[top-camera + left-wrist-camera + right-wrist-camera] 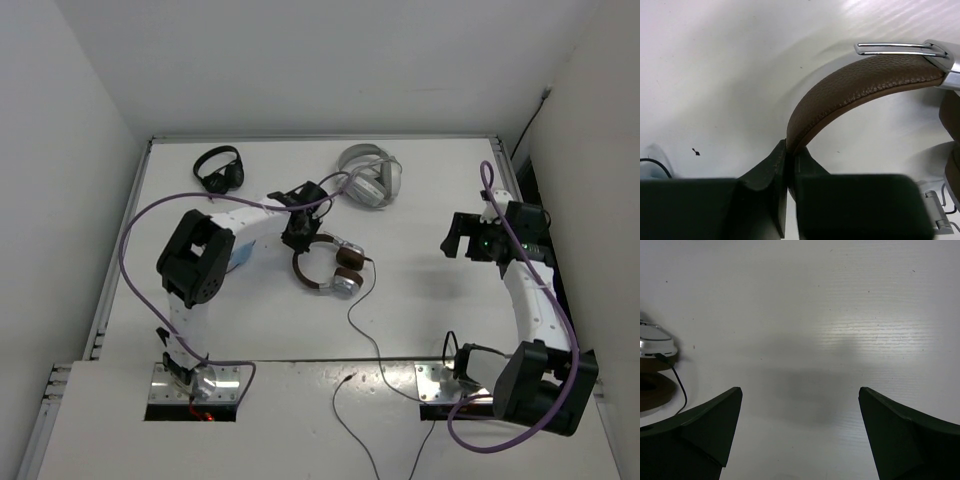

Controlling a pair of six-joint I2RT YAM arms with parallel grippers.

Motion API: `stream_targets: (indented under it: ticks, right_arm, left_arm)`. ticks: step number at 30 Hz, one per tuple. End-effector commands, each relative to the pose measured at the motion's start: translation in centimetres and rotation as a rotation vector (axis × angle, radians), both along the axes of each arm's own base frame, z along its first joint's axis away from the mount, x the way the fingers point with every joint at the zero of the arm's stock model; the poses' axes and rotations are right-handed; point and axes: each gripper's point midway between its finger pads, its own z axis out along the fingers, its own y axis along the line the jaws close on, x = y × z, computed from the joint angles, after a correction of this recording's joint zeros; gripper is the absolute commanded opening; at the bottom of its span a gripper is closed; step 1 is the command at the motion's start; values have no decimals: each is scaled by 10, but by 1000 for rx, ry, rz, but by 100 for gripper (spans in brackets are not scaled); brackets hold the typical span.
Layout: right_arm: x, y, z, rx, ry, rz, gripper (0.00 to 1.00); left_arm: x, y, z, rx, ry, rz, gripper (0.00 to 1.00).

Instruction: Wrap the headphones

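Note:
The headphones [334, 264] with brown headband and silver earcups lie at the table's middle. Their thin black cable [362, 325] trails toward the near edge. My left gripper [297, 236] is shut on the brown headband [855, 87], which the left wrist view shows pinched between the fingers [771, 170]. My right gripper [458, 237] is open and empty over bare table to the right of the headphones. The right wrist view shows its gripper [800, 395] wide open, with one silver earcup [655, 342] at the left edge.
A white and grey pair of headphones [370, 175] lies at the back middle. A small black pair [219, 169] lies at the back left. The cable's plug end [345, 381] rests on the near ledge between the arm bases.

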Motion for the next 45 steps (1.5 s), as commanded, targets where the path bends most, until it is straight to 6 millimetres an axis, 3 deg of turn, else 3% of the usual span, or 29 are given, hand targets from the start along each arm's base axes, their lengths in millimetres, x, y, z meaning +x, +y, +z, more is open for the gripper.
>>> stream_targets:
  ticks: [1,4,8,12,14,16,17,21,24,28,29,34,39,43,45]
  right_arm:
    - [5,6,6,14,-22,15,100]
    - [5,6,8,7,-23,22,100]
    - [6,8,10,7,-23,31,100]
    - [4,9,9,10,-14,31,100]
    - [4,10,12,14,-25,37,100]
    - [3,14,18,24,-50,53,100]
    - [1,17,18,29,-55,71,100]
    - [-2,28,35,52,-130,140,100]
    - [-10,39,57,60,-250,246,94]
    - [-34,61,58,40,-279,447,89]
    - [-36,64,56,18,-281,485,86]
    - [-43,95,40,-15,-222,653,80]
    - [-44,119,32,29,-248,742,77]
    - [-45,132,36,65,-418,820,71]
    - [-48,139,28,43,-418,846,70]
  left_arm:
    - [18,5,1,-13,-23,22,14]
    - [17,6,-7,-27,-6,22,34]
    - [10,6,-19,-23,30,16,42]
    - [10,3,-21,-41,30,19,42]
    - [9,3,-23,-65,43,30,36]
    - [6,0,-25,-84,55,34,16]
    - [4,-2,-29,-95,73,26,0]
    - [-7,6,-43,-97,122,116,0]
    - [-10,26,-41,-29,88,217,0]
    - [6,38,-13,-55,15,238,0]
    - [15,30,8,-117,-9,219,0]
    - [46,28,74,-321,-87,239,0]
    - [57,23,142,-457,-173,213,0]
    - [53,33,165,-506,-172,237,0]
    - [57,43,170,-526,-166,266,0]
